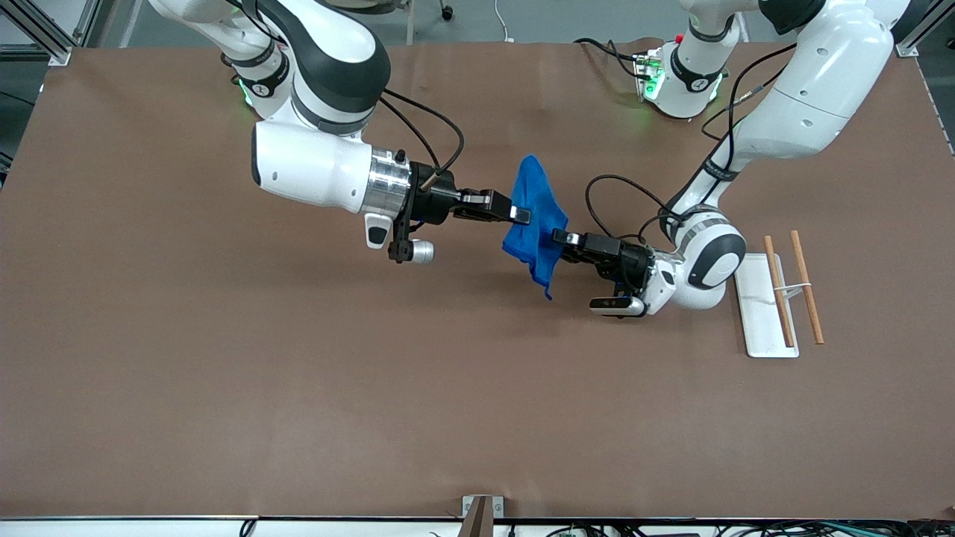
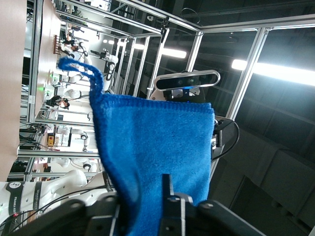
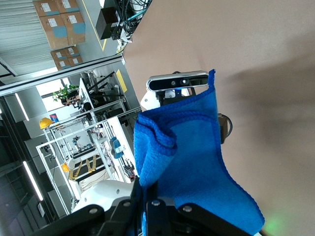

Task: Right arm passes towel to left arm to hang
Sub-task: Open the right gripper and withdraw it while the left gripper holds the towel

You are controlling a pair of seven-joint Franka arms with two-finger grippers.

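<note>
towel (image 1: 534, 224) limp, light, held by one edge over table | right gripper (image 1: 520, 215) clamps one edge | left gripper (image 1: 561, 238) still closing on another

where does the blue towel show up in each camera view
Front view: the towel hangs mid-table between the right end effector and left end effector.
Left wrist view: fills the centre.
Right wrist view: centre, spreading low.
Shared landmark: the brown table.
</note>
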